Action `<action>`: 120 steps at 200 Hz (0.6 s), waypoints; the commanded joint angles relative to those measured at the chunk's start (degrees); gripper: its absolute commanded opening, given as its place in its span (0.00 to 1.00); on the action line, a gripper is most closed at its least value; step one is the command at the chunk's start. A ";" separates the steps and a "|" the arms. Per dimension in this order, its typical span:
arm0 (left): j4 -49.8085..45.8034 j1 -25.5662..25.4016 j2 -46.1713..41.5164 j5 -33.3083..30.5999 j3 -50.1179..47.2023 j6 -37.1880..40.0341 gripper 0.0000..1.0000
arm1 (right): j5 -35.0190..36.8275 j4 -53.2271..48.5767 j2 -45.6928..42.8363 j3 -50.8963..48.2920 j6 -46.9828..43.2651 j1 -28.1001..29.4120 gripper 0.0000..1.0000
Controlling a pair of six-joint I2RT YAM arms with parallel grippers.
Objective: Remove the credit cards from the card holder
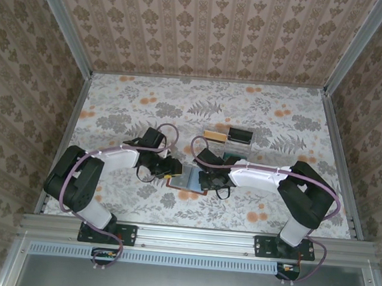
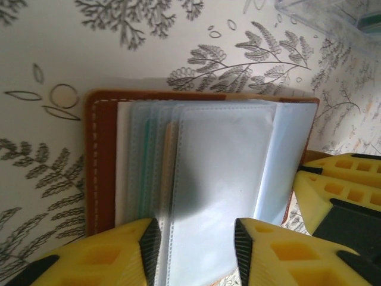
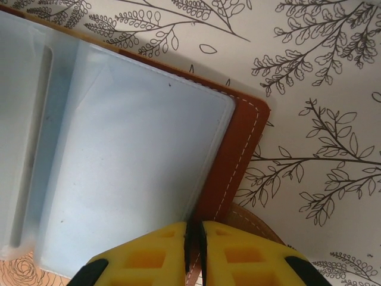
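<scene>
The brown leather card holder lies open on the table between my two grippers. In the left wrist view its brown rim is at the left, and its clear sleeves fan out with thin tan and teal edges of credit cards tucked in them. My left gripper is open, with its jaws either side of a pale sleeve page. My right gripper is partly open at the stitched brown edge of the card holder. From above, the left gripper and the right gripper flank the holder.
A clear plastic tray stands just behind the holder, with a tan card and a dark card in it. The right gripper's yellow fingers crowd the holder's right side. Patterned walls enclose the table.
</scene>
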 commanded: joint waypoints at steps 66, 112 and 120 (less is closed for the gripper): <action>3.69 -0.90 1.29 6.08 0.16 1.06 0.74 | -0.21 -0.13 2.19 -0.54 0.81 0.27 0.16; 5.66 -1.03 1.03 8.19 -0.19 0.63 0.81 | -0.19 -0.15 2.10 -0.74 0.93 0.28 0.16; 5.70 -1.02 1.01 8.28 -0.30 0.56 0.83 | -0.12 -0.06 2.11 -0.80 0.91 0.24 0.16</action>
